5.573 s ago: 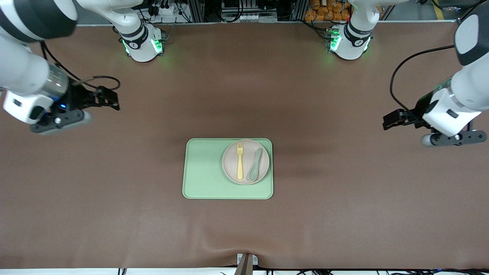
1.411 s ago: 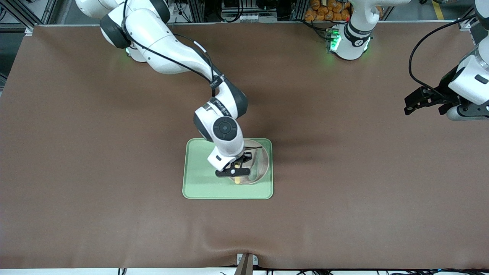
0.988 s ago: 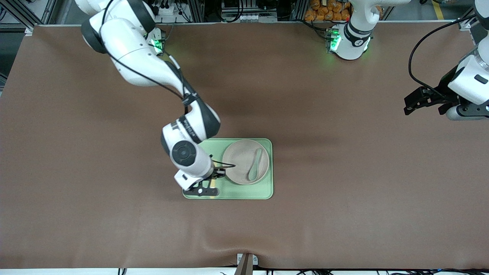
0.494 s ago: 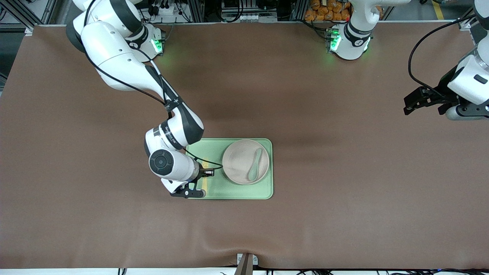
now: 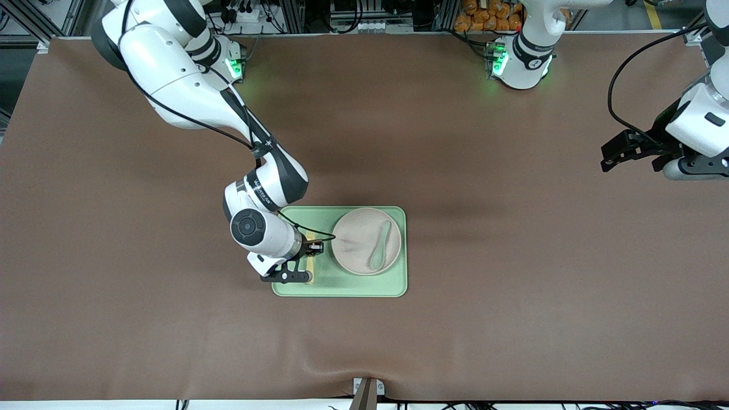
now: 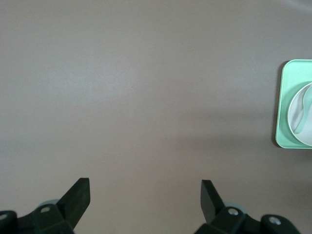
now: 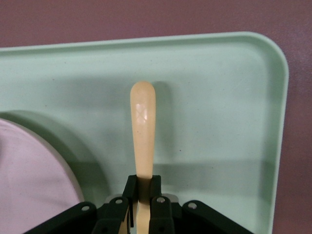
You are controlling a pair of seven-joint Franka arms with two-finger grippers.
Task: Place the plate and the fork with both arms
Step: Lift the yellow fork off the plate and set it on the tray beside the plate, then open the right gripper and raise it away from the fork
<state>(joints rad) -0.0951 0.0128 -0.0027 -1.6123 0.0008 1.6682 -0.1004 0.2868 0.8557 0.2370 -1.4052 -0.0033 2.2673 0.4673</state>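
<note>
Two grippers show: the right gripper is clamped on the fork over the tray – beside the plate (spoon on it). Waiting over bare table, the left gripper has fingers apart.

Round, shallow, speckled beige-pink plate sits on a light-green tray, toward the left arm's end; slim pale-yellow fork is pinched above the tray, beside the plate.
</note>
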